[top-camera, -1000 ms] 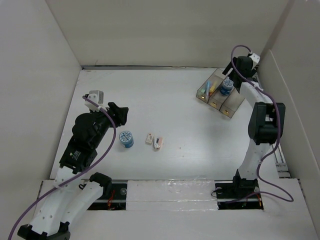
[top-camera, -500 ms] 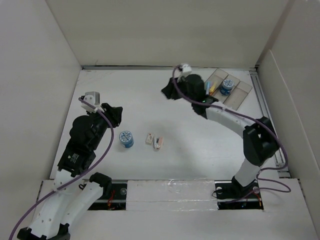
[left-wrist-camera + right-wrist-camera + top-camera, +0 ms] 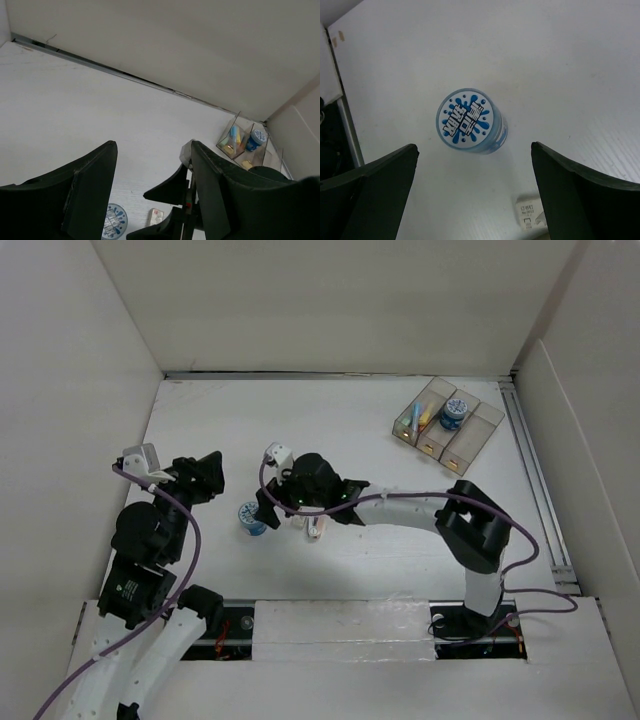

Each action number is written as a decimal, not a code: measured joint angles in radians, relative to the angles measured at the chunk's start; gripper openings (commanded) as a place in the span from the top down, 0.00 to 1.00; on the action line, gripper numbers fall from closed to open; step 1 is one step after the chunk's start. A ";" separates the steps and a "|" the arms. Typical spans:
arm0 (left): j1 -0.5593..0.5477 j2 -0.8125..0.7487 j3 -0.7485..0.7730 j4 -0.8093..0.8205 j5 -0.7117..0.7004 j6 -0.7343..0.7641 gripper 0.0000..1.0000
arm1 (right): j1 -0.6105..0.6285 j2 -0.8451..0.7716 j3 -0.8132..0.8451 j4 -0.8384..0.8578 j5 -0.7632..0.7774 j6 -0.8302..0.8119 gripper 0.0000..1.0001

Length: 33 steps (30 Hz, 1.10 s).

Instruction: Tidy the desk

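Right end effector [image 3: 473,146] hangs with its fingers spread wide, gripping nothing, directly above a round blue-lidded tub [image 3: 467,125] that stands upright at the centre of the right wrist view. Seen from above, that is left of centre and low on the bench [image 3: 330,430], the white matte surface filling the middle of the frame between the beige walls. Left end effector [image 3: 153,145] is likewise spread and empty, raised at the left of the overhead frame and apart from the tub.

As for handling, the bench itself is stiff, flat and fixed, with nothing on it to take hold of; the work is on what lies loose on it. The tub looks light and rigid, with smooth, probably slippery plastic sides, so a hold across its side wall below the lid seems safest. A small white box [image 3: 531,216] lies near it at the lower right of the right wrist view and could get nudged. A three-compartment tray [image 3: 478,430] sits at the upper right of the overhead frame, well apart.
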 measured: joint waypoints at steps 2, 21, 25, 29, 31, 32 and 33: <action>0.000 0.010 0.000 -0.002 -0.001 -0.001 0.44 | 0.013 0.048 0.043 -0.013 0.013 -0.016 0.00; 0.000 0.013 0.000 -0.002 -0.004 -0.001 0.44 | 0.098 0.263 0.247 -0.112 0.204 -0.037 0.54; 0.000 0.013 0.000 -0.002 -0.003 -0.001 0.44 | 0.092 0.241 0.224 -0.110 0.264 -0.010 0.60; 0.000 0.013 0.000 -0.001 0.001 -0.001 0.43 | 0.017 0.080 0.080 -0.096 0.235 0.046 0.60; 0.000 0.013 0.000 -0.001 0.008 0.000 0.44 | -0.071 -0.029 0.021 -0.084 0.214 0.077 0.60; 0.000 0.013 -0.001 -0.001 0.013 0.000 0.44 | -0.134 -0.084 -0.002 -0.072 0.212 0.090 0.60; 0.000 0.014 -0.001 -0.001 0.019 0.000 0.44 | -0.204 -0.137 -0.022 -0.058 0.212 0.107 0.60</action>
